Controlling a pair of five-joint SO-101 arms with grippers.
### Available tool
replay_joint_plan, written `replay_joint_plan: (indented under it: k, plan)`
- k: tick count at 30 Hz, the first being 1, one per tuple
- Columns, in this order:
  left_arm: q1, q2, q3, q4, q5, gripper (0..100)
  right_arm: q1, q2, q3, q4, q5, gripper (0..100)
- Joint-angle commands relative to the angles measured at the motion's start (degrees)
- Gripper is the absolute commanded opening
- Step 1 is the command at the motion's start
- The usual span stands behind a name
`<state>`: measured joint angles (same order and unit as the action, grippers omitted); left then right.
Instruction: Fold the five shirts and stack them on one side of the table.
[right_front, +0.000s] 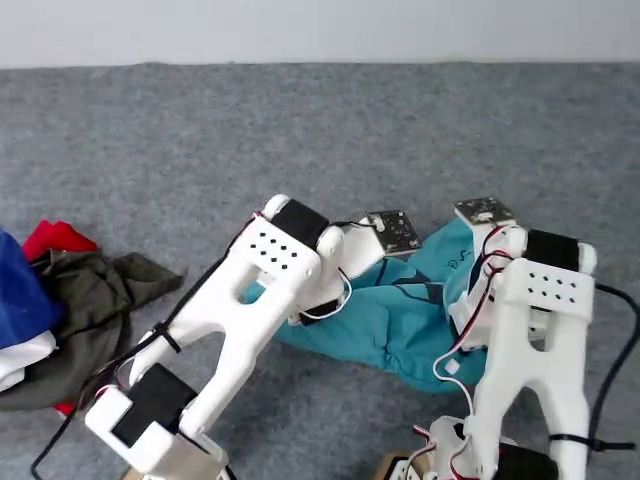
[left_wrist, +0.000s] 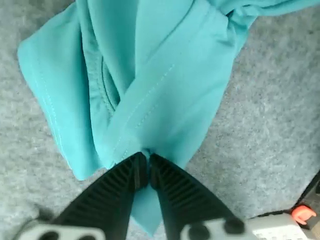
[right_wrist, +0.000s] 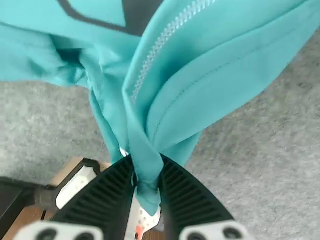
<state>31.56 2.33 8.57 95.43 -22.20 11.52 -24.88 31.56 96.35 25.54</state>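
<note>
Shirt (right_front: 400, 325) on the table (right_front: 300, 130) centre-right, clothes heap (right_front: 70, 300) at left edge.

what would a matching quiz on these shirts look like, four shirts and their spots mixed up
1. teal shirt
2. olive shirt
3. red shirt
4. blue shirt

a. cut off by the high view's left edge
b. peeking out at the pile's far side
c. pinched in left gripper and right gripper
d. pile's side nearest the arms

Pairs: 1-c, 2-d, 3-b, 4-a

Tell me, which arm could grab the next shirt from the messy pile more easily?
Left, probably. The left arm stands nearer the pile; the right arm sits beyond the teal shirt. The left tool and right tool both grip it.
</note>
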Motion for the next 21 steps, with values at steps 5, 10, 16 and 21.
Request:
replay_joint_plan:
  k: [5,10,16,21]
  plan:
    - [3.16,-10.29,-1.19,5.27,2.99,2,0.84,-1.71,-0.35,-4.44,0.0,0.9]
    - [12.48,-20.04,11.12,5.19,2.81,2,4.0,-1.71,-0.35,-5.05,0.35,0.9]
    - [14.77,-24.79,21.93,4.48,2.73,2,6.46,-1.71,-0.35,-4.7,0.44,0.9]
    - [14.07,-24.97,22.46,3.52,2.73,2,6.46,-2.07,-0.35,-4.35,0.44,0.9]
